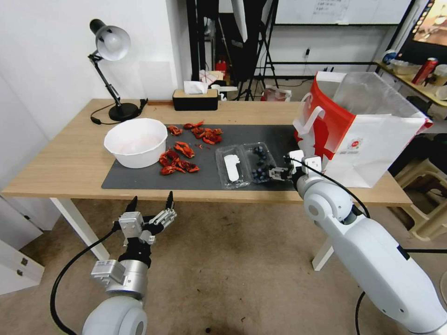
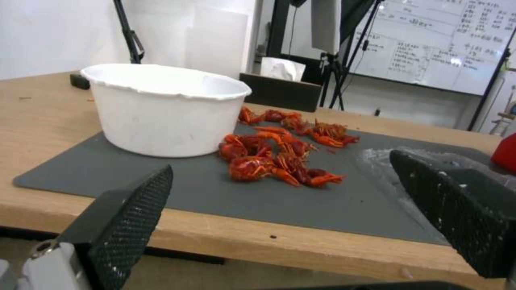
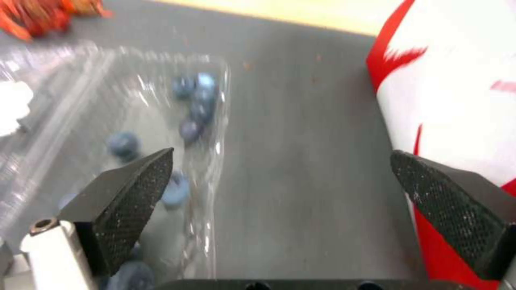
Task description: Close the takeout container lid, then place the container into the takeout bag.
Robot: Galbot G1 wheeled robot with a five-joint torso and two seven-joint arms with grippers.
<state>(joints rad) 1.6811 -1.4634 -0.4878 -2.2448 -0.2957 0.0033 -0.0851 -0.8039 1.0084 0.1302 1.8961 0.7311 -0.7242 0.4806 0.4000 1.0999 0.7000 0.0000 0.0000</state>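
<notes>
Textured black right gripper [image 3: 279,181] straddles clear takeout container [image 3: 161,133] rim.

head view: high, looks forward and down over whole table [image 1: 56,153], both arms in frame
left wrist view: low, off table's front edge, faces across gray mat [image 2: 215,193] toward white bowl [image 2: 161,112]
right wrist view: close above mat, faces takeout container [image 3: 134,133] and takeout bag [image 3: 462,100]
shared: mat and container in all three
</notes>
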